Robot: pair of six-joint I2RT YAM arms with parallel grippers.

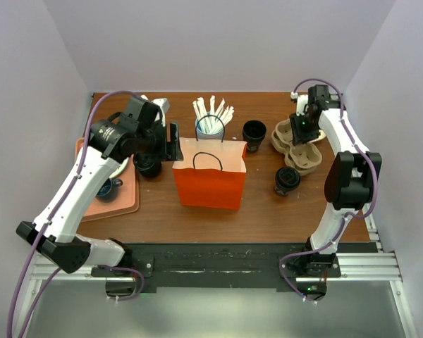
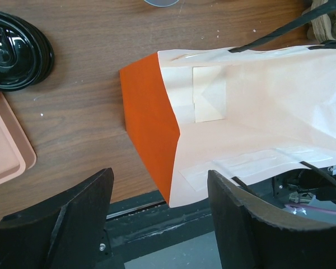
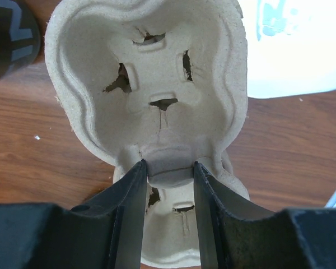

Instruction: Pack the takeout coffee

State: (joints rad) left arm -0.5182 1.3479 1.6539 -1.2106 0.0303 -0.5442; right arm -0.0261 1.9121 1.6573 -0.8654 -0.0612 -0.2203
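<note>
Right end effector [image 3: 169, 165]: narrowed onto the cup carrier [image 3: 151, 78], one finger pressed on either side of the raised ridge between two of its wells.
Cup carrier: pale moulded pulp, held up by the right end effector toward the far right.
Left end effector [image 2: 159, 185]: spread wide, nothing held, poised at the left end of the orange paper bag [image 1: 210, 184] by its open mouth.
Left fingers against the bag: touching or not, cannot tell.
Orange paper bag: upright in the middle of the desk, mouth open, pale inside, thin black handles up.
Takeout coffee [image 1: 287, 180]: on the desk with its black lid on, just on the near side of the cup carrier. Right of the bag and apart from it, outside the bag, in neither end effector.
Black cup [image 1: 254, 132]: lidless, behind the bag's right corner, left of the cup carrier.
Straw holder [image 1: 210, 127]: blue, just behind the bag, white straws fanned out of it.
Black lids [image 2: 11, 50]: stacked on the desk left of the bag, just beside the tray [image 1: 123, 204].
Tray: salmon-coloured, at the left edge of the desk, partly under the left arm.
Mug [image 1: 109, 189]: dark blue, on the tray.
</note>
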